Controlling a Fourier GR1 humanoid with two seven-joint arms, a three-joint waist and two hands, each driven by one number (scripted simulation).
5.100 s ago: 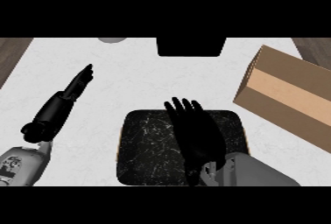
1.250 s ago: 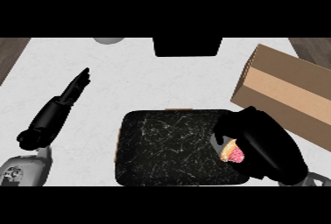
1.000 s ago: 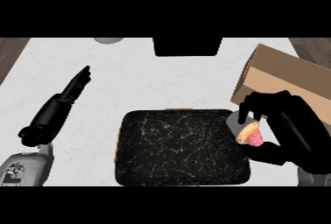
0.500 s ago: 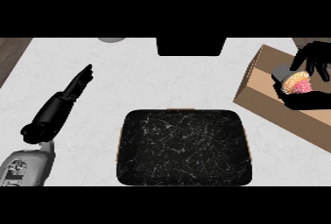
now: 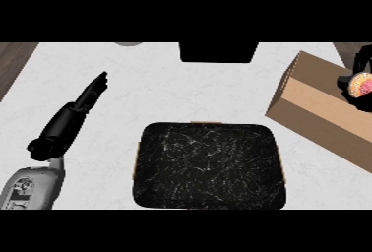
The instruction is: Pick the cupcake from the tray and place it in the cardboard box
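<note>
The white marbled counter (image 5: 181, 93) carries a square black tray with pale veining (image 5: 210, 165) at centre, with nothing on it, and a brown cardboard box (image 5: 312, 106) lying apart from it to the right. My left hand (image 5: 73, 113) lies on the counter left of the tray, fingers straight and holding nothing. My right hand (image 5: 357, 101) is at the right edge over the box's top, fingers curled round the pink and orange cupcake (image 5: 359, 85); I cannot tell whether the cupcake touches the box.

Pink-frosted cupcake (image 5: 359, 85) over the tan cardboard box (image 5: 320, 106), black tray (image 5: 209, 166) nearby.
</note>
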